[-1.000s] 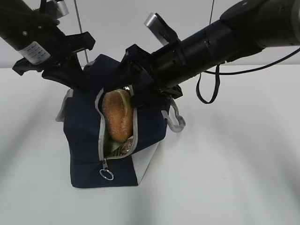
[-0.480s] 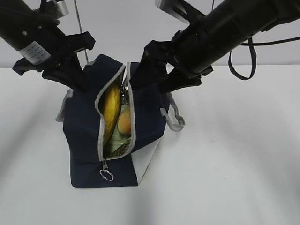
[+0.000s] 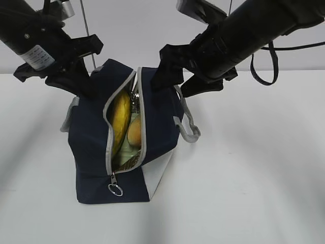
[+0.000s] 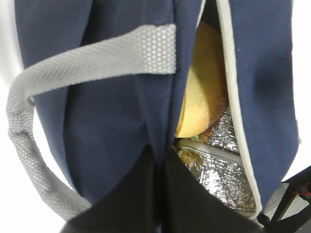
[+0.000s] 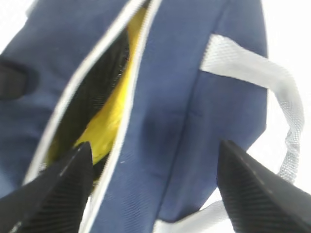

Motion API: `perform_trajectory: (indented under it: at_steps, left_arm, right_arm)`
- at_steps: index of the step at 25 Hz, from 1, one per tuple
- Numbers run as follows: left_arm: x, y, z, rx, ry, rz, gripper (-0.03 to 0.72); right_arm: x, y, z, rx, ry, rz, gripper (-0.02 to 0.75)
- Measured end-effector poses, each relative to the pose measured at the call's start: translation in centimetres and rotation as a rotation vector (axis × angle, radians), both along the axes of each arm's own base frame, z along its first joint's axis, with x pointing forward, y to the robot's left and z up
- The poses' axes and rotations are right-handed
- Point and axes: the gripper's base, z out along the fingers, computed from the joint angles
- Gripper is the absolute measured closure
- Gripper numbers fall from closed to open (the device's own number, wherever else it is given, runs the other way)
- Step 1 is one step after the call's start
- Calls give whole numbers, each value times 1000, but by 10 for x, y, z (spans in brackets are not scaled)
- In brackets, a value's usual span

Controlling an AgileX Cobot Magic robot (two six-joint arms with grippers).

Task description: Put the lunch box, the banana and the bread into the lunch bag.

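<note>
The navy lunch bag [image 3: 91, 137] stands on the table with its zipper open. Inside it lie the yellow banana [image 3: 121, 118], the golden bread [image 3: 134, 132] to its right, and below them the pale green lid of the lunch box [image 3: 126, 151]. My left gripper [image 3: 85, 84] is shut on the bag's left opening edge; in the left wrist view [image 4: 159, 162] navy fabric is pinched between its jaws. My right gripper [image 3: 185, 77] is open and empty, just above the bag's right top. In the right wrist view [image 5: 155, 187] it straddles the bag's blue flap, with the banana [image 5: 111, 119] in the slot.
The bag's grey handles hang on both sides [image 3: 189, 127] [image 3: 68, 119]. The zipper's metal ring pull [image 3: 115, 189] sits low on the front. Silver foil lining [image 4: 221, 170] shows inside. The bag rests on a white table [image 3: 244, 178].
My right gripper has lifted out of the bag's opening and moved up to the right, open and empty. The bread it held at the opening now lies lower inside, beside the banana.
</note>
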Motion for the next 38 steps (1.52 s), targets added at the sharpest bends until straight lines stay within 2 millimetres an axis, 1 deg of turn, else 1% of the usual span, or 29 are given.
perform_trajectory:
  at_steps: [9,11,12,14,17,18,20,24,27,32,36,38]
  left_arm:
    - [0,0,0,0,1,0,691]
    - [0,0,0,-1,1,0,691]
    - [0,0,0,-1,1,0,691]
    - [0,0,0,-1,1,0,691]
    - [0,0,0,-1,1,0,691]
    - [0,0,0,-1,1,0,691]
    - [0,0,0,-1,1,0,691]
    - [-1,-4,2,-50,3,-14,691]
    - [-2,-13,5,-118,-3,-28,691]
    - [-8,-35,8,-155,-36,-63,691]
    - [-11,-54,11,-184,-84,-77,691]
    - [-9,-60,13,-195,-101,-84,691]
  right_arm:
    - [13,4,-38,-33,100,-23,155]
    - [14,5,-43,-37,113,-24,181]
    - [14,5,-45,-38,118,-24,218]
    - [15,5,-46,-39,120,-24,338]
    - [16,5,-47,-39,120,-27,613]
    - [17,5,-46,-38,118,-27,676]
    - [18,6,-44,-35,118,-23,730]
    - [18,9,-31,-25,134,16,744]
    - [15,8,-19,-19,126,26,745]
    - [6,-6,5,-35,119,23,746]
    - [3,-23,14,-81,110,-1,747]
    - [4,-29,17,-90,99,-14,748]
